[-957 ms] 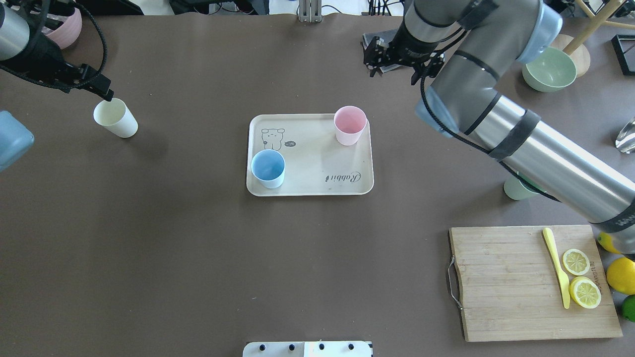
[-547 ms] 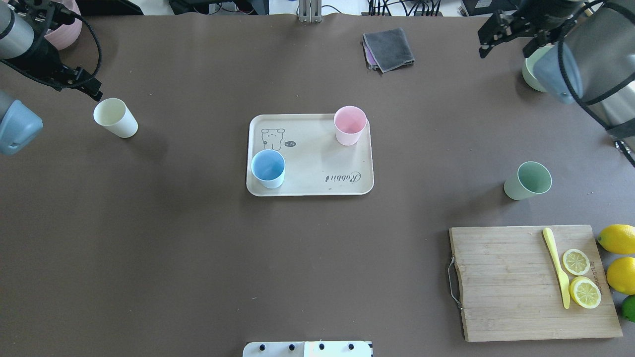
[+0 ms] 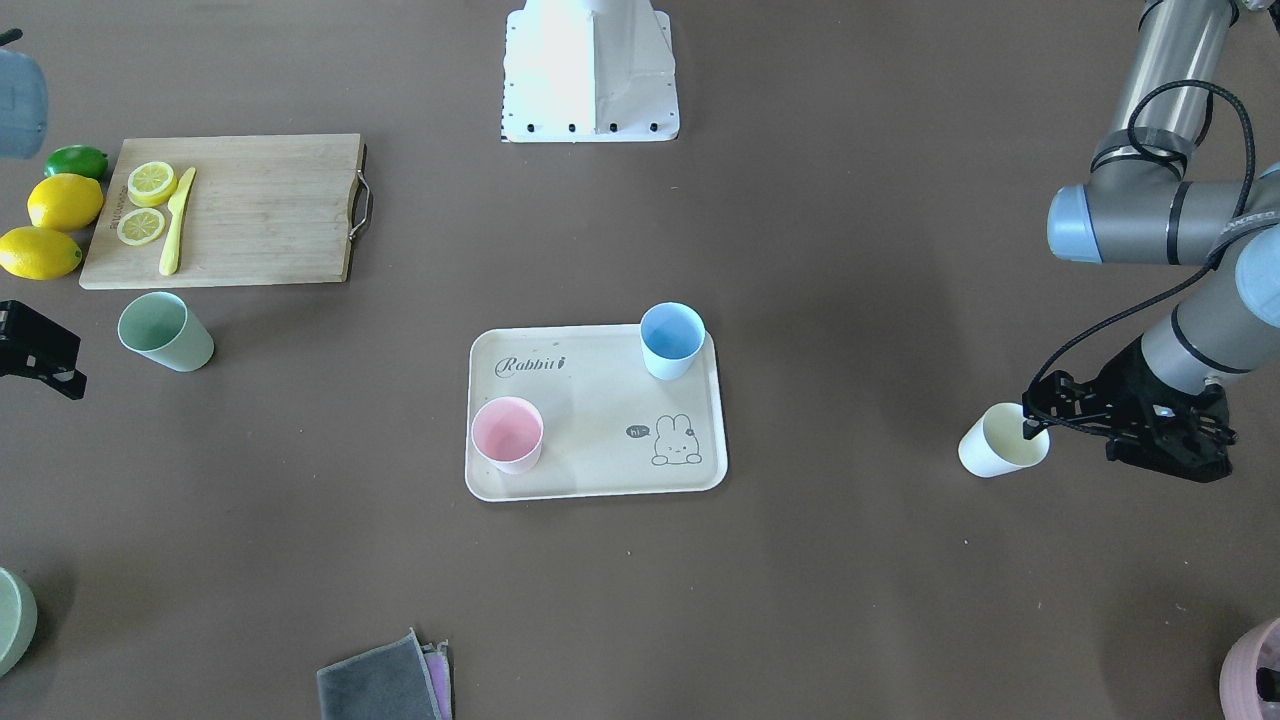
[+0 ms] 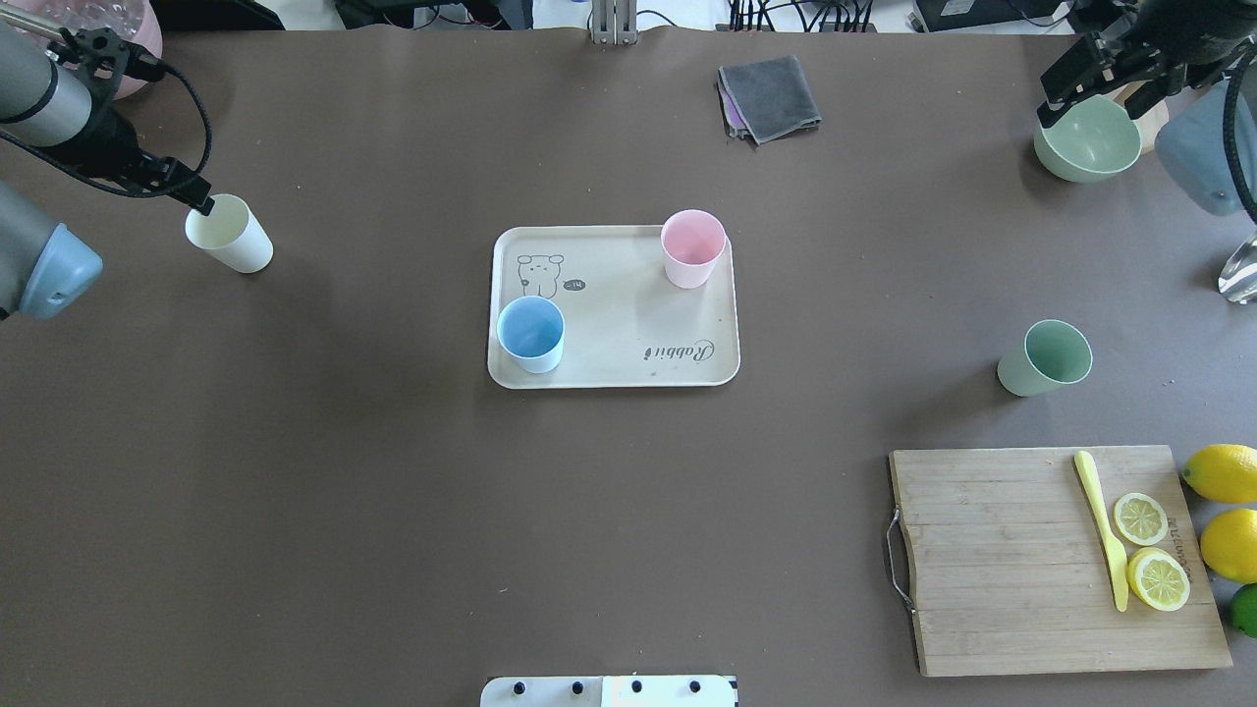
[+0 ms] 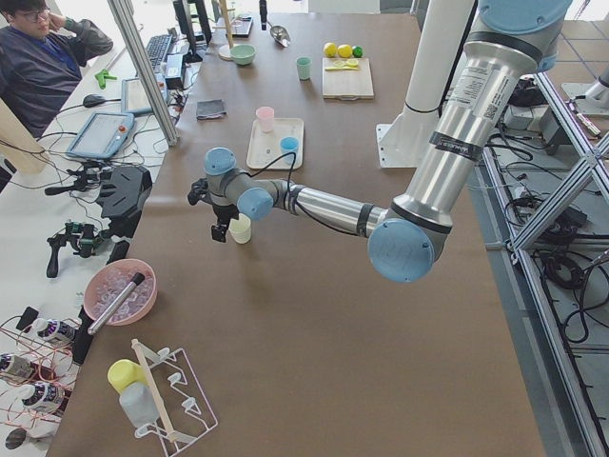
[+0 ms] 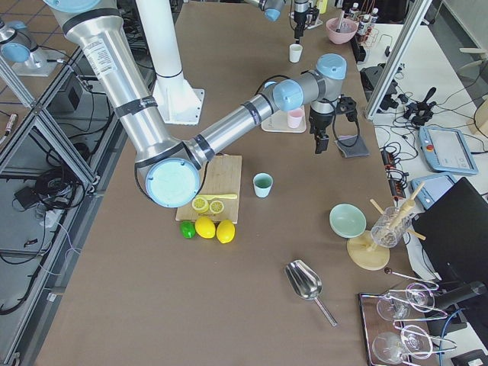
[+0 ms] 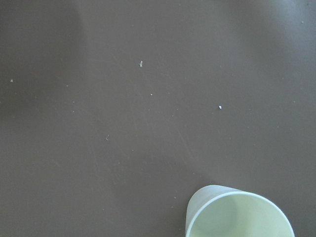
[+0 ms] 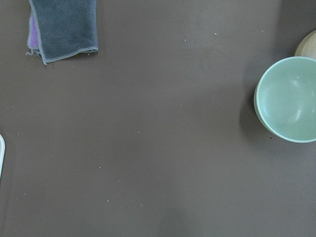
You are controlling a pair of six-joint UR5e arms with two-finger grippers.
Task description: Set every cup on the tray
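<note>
The cream tray (image 4: 628, 329) sits mid-table and also shows in the front-facing view (image 3: 590, 440). The light blue cup (image 4: 530, 334) and the pink cup (image 4: 693, 247) stand upright on it. The pale yellow cup (image 4: 228, 233) stands on the table far left. My left gripper (image 4: 201, 201) looks open, its tip at that cup's far rim, as the front-facing view (image 3: 1030, 425) shows. The left wrist view shows the cup (image 7: 239, 215) at the bottom right. The sage green cup (image 4: 1046, 357) stands alone on the right. My right gripper (image 4: 1080, 93) is open and empty at the far right corner.
A green bowl (image 4: 1085, 139) sits off to one side of the right gripper. A folded grey cloth (image 4: 771, 96) lies at the back. A wooden cutting board (image 4: 992, 560) with a yellow knife and lemon slices is at the front right, with whole lemons (image 4: 1223, 471) beside it.
My right arm swung from beside the tray to the far right corner, uncovering the green cup and the cloth. My left gripper came down toward the yellow cup's rim. No cup moved.
</note>
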